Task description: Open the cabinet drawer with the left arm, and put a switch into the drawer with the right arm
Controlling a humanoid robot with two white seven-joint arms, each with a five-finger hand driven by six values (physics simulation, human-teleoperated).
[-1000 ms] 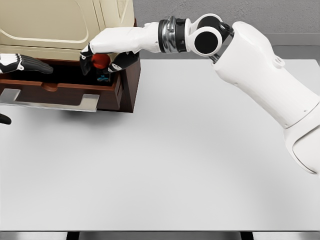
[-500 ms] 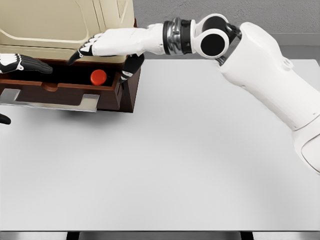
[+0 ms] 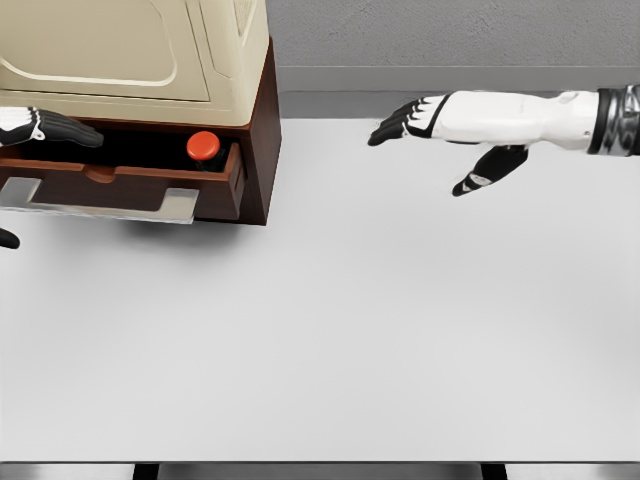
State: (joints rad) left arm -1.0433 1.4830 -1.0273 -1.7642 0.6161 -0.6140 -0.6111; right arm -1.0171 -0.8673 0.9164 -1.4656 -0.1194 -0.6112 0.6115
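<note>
**Q:** Two hands appear in the head view; how does each stand relative to the cabinet [image 3: 170, 60]?

**A:** The right hand [image 3: 455, 125] hangs over the white table [image 3: 340, 330], well apart from the cabinet on its right side. Its fingers [image 3: 392, 125] are stretched out flat toward the cabinet, the thumb hangs below, and it holds nothing. The left hand [image 3: 40, 127] shows only partly at the picture's left edge, just in front of the cabinet's cream upper body, over the open drawer [image 3: 130, 178]; its dark fingers are stretched out toward the right.

**Q:** Where does the switch [image 3: 203, 146] lie?

**A:** The switch, seen as a red round cap, sits inside the drawer at its right end, close to the cabinet's dark brown side wall. The drawer is pulled out of the cabinet's base, and a grey metal handle [image 3: 110, 205] runs along its front.
</note>
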